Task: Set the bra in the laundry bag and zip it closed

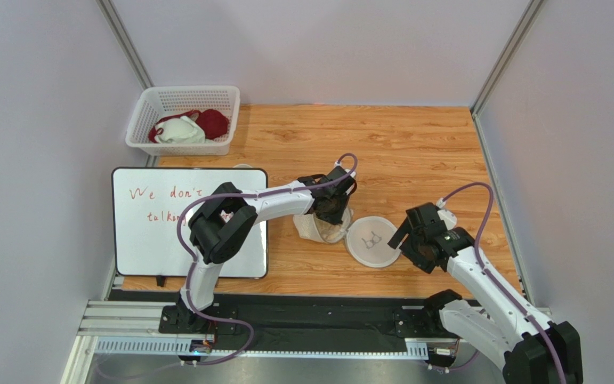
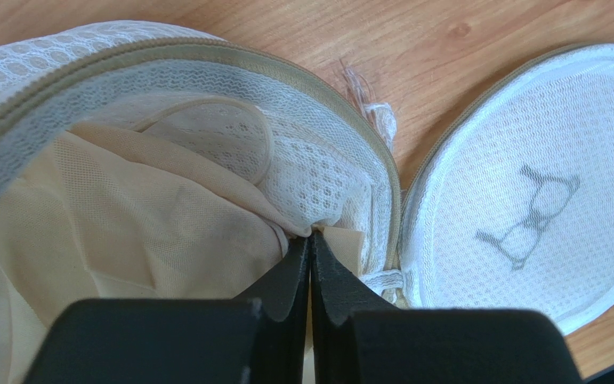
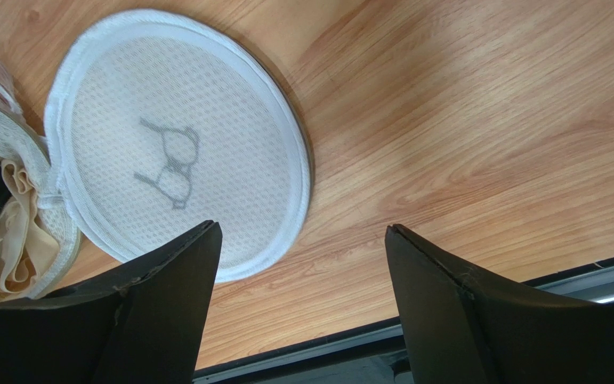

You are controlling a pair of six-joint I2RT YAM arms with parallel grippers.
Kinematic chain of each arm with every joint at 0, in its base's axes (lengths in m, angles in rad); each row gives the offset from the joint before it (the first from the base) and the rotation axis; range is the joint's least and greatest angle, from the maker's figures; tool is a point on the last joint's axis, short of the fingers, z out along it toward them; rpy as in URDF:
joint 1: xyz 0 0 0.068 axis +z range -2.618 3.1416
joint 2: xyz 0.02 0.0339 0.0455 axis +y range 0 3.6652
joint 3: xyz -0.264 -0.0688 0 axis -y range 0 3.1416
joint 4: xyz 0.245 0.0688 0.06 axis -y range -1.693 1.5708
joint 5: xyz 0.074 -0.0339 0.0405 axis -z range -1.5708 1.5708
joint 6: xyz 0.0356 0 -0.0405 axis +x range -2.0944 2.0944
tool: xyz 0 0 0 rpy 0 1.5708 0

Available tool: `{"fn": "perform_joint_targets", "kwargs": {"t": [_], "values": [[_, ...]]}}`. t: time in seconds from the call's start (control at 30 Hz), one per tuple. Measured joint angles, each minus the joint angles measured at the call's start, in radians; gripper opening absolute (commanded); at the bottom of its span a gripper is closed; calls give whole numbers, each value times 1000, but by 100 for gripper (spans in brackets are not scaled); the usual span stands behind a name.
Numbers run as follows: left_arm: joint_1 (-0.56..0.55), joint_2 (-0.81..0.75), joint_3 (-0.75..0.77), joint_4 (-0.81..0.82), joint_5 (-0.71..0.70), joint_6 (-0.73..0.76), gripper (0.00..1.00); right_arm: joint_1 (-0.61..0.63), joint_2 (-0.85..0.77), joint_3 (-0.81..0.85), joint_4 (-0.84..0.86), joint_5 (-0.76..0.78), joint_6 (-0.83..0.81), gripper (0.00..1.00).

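The laundry bag lies unzipped in two halves. The half with the grey bra drawing lies flat on the wood, also in the left wrist view and the right wrist view. The other mesh half stands tilted to its left and cups the beige bra, which also shows in the top view and at the right wrist view's left edge. My left gripper is shut on a fold of the bra inside that half. My right gripper is open and empty, just right of the flat half.
A white lattice basket with a dark red and a white garment stands at the back left. A whiteboard lies at the left under the left arm. The black rail runs along the table's near edge.
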Motion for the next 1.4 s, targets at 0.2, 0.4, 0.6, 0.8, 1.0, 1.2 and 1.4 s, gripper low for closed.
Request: {"fn": "perform_joint_targets", "kwargs": {"t": [0.2, 0.4, 0.6, 0.8, 1.0, 1.2, 1.4], "values": [[-5, -3, 0, 0, -13, 3, 7, 0, 5, -63, 69, -40, 2, 54], [-9, -19, -9, -3, -2, 4, 8, 38, 67, -104, 147, -54, 21, 54], [-10, -78, -22, -20, 3, 7, 16, 58, 125, -115, 216, -50, 58, 45], [-39, -185, -43, -46, -13, 16, 24, 60, 125, -132, 266, -38, 90, 22], [-65, -228, -43, -48, -19, 23, 23, 60, 47, -164, 259, -31, 80, 0], [-60, -191, -43, -71, -31, 31, 21, 60, -98, -155, 195, -31, 54, 0], [-60, -164, -43, -80, -31, 34, 20, 60, -198, -85, 113, -69, 13, 0]]}}
